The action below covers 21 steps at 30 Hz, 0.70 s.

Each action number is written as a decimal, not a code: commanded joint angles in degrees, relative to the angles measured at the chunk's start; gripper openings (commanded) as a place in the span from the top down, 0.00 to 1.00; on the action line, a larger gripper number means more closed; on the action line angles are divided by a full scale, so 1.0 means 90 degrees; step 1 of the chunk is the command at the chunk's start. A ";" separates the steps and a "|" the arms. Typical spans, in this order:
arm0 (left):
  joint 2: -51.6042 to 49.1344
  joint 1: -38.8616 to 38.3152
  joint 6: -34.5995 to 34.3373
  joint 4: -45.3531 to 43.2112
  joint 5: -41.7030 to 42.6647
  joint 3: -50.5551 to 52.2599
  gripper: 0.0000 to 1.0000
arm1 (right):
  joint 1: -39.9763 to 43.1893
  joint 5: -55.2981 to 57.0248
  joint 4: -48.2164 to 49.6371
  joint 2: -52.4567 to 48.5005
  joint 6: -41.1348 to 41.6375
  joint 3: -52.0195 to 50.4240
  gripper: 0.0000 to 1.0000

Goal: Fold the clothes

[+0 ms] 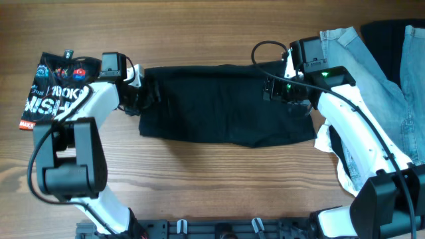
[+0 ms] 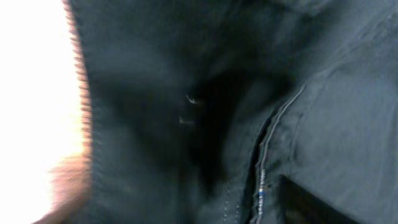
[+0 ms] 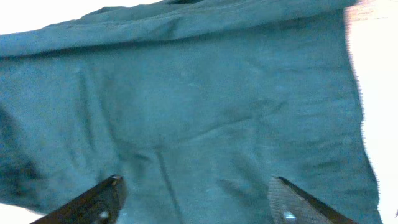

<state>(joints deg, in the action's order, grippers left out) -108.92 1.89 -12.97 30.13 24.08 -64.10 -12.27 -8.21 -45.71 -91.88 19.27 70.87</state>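
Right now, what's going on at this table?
Two robot arms are working on a black cloth that lies spread flat in the middle of the wooden table. The left gripper is at its left edge, the right gripper at its right edge. The right one's fingers are apart above the fabric; the left one's are apart too. At the far right lie light-blue jeans and another dark garment; a printed packet lies at the left.
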 commanded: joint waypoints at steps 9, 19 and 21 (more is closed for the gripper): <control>-0.0189 0.0520 0.0061 0.1071 0.0044 0.0051 0.96 | -0.0899 -0.1120 0.0007 -0.0857 0.0022 -0.0012 0.57; 0.2324 0.0532 -0.0046 0.2616 -0.0423 -0.0925 0.96 | -0.2679 -0.2591 0.1668 -0.3135 0.0279 -0.0012 0.59; 0.2684 0.0529 -0.0272 0.2642 -0.0270 -0.1035 0.96 | -0.2909 -0.2572 0.2237 -0.3186 0.0515 -0.0012 0.59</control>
<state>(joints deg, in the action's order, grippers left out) -89.14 6.17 -13.10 54.02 20.75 -70.85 -35.99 -30.68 -28.23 -116.86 21.45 71.75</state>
